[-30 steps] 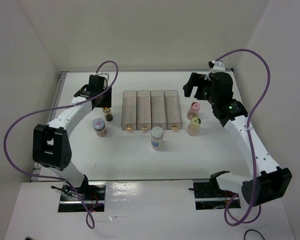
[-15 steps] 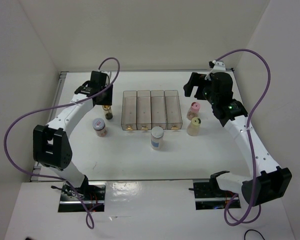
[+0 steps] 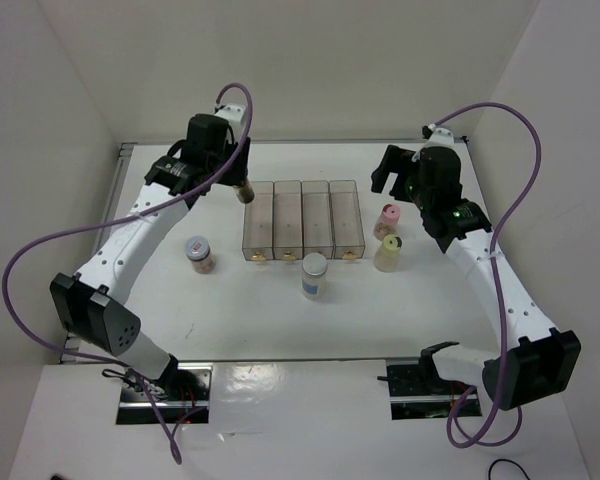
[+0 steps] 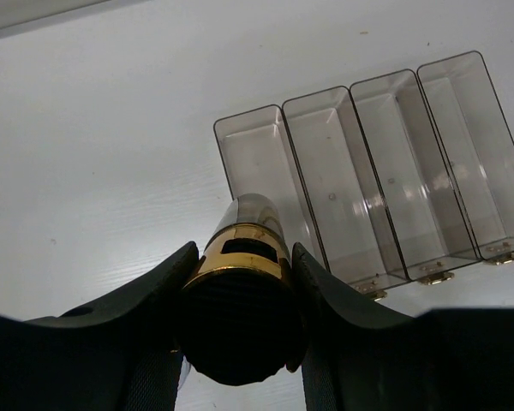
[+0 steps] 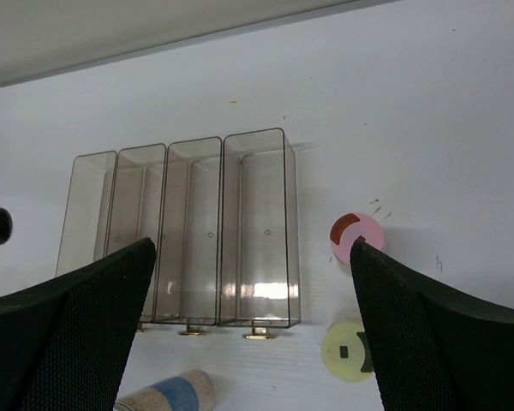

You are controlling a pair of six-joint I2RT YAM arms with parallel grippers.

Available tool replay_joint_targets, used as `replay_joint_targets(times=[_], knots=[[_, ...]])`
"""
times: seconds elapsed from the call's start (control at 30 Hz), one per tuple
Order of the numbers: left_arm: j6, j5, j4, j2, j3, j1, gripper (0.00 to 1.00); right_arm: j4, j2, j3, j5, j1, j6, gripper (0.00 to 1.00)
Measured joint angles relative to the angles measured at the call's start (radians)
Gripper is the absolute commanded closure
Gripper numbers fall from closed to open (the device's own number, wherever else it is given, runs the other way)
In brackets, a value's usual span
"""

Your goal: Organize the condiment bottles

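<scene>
Amber bottle (image 4: 244,244): slim and black-capped, clamped near its cap, with its base aimed at the leftmost slot. In the top view it sits at the tray's 10 o'clock corner.
Left hand (image 4: 240,321): closed on the amber bottle, one finger on each side.
Right hand (image 3: 388,178): jaws spread wide and holding nothing, hovering at 12 o'clock of the pink-capped bottle (image 3: 388,216).
Tray (image 3: 302,182): clear plastic with four slots and no bottle in any of them.
Table (image 3: 260,315): the lilac-lidded jar (image 3: 199,252) is at the tray's 8 o'clock, the blue-labelled jar (image 3: 314,274) at 6, and the cream bottle (image 3: 389,254) at 4.
Step in hand: probably carrying the amber bottle to the leftmost slot.
Doing it well: centre the base between the slot's long walls and lower it straight. Release only once it rests, because a base that catches the thin rim could shove the light tray.
</scene>
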Motion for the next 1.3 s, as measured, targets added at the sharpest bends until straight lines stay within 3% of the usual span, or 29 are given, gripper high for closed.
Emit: replay_joint_targets(times=[0.73,1.3], knots=[[-0.004,0.041,0.051,0.23,-0.001,-0.017,0.73,0.009,0.053,-0.043,0.022,0.001,0.038,0.02],[-0.008,0.029,0.119,0.302,-0.031,-0.017,0.7,0.011,0.073,-0.056,0.022,0.001,0.041,0.02]])
